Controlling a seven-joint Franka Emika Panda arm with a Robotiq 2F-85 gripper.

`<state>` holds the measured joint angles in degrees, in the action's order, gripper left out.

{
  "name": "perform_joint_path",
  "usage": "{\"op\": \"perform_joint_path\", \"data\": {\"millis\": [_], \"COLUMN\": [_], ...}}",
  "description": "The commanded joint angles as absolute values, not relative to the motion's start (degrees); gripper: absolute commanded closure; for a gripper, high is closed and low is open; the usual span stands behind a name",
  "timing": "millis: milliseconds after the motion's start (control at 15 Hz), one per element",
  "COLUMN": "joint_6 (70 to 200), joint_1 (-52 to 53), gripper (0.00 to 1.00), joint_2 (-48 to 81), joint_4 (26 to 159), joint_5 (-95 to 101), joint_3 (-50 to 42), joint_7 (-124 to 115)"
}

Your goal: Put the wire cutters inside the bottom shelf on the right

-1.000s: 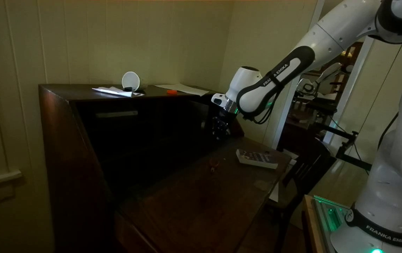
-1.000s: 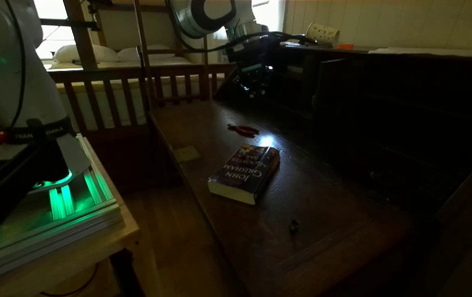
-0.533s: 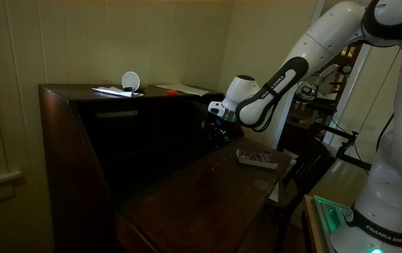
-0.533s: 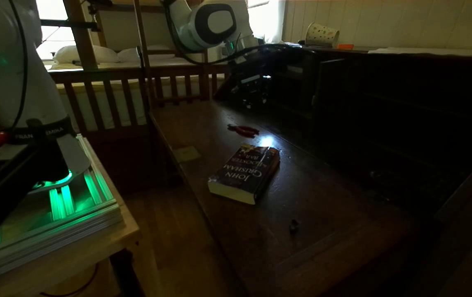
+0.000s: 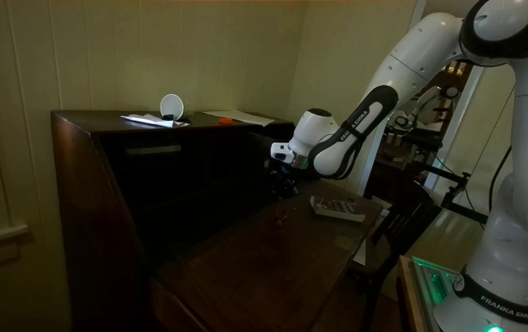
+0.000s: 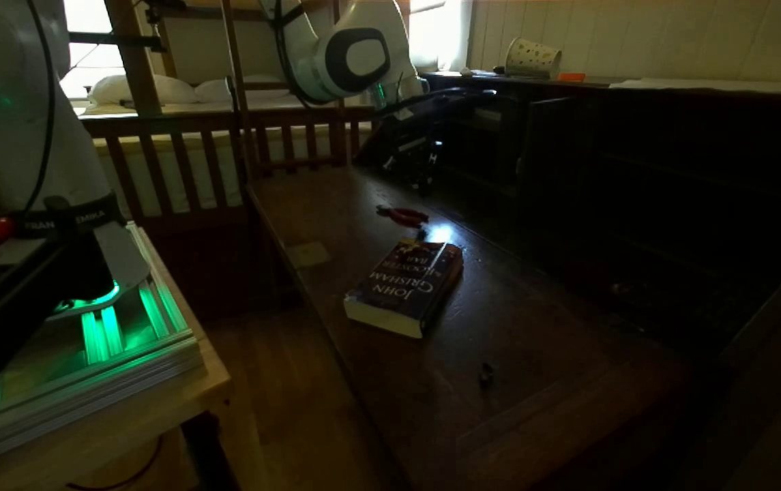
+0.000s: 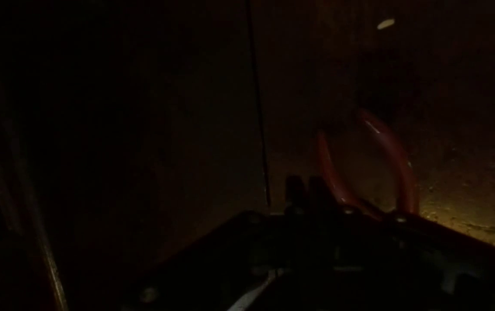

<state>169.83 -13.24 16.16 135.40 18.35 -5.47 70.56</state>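
The wire cutters (image 6: pixel 408 217) lie on the desk's fold-down top, with red handles and a dark head. They show faintly in an exterior view (image 5: pixel 281 214). In the wrist view the red handles (image 7: pixel 396 157) spread beside the fingers; the head is hidden behind the gripper. My gripper (image 6: pixel 421 184) hovers above and slightly behind the cutters, fingers down; it also shows in an exterior view (image 5: pixel 287 193). In the wrist view its fingertips (image 7: pixel 305 188) are together with only a sliver between, and hold nothing visible. The desk's shelves (image 6: pixel 676 204) are in deep shadow; single compartments are hard to tell apart.
A thick paperback (image 6: pixel 404 286) lies close to the cutters. A small dark object (image 6: pixel 485 374) lies farther along the desk top. A small door (image 6: pixel 547 136) stands out from the shelves. A cup (image 5: pixel 172 106), papers (image 5: pixel 240 116) and an orange item (image 5: pixel 225 121) sit on top.
The arm has lowered, bringing my gripper down closer to the desk top and the wire cutters. The cutters and book have not moved.
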Motion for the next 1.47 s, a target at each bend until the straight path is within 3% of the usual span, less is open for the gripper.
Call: {"op": "perform_joint_path", "data": {"millis": [0,133,400,1067,1400], "joint_6": [169.98,169.77,169.67,168.76,167.86], "joint_1": [-14.35,-14.14,-14.76,-16.48,-17.3], "gripper": [0.61,0.56,0.67,0.61,0.73], "joint_2": [17.71,17.99,18.49,20.56,21.16], "joint_4": [134.38,134.25,134.3,133.97,133.55], "joint_5": [19.25,19.65,18.98,17.45,17.04], "joint_3": [-4.5,-5.05,-4.55,-2.43,-1.16], "joint_7": [75.11,76.72,80.35,88.41,91.7]}}
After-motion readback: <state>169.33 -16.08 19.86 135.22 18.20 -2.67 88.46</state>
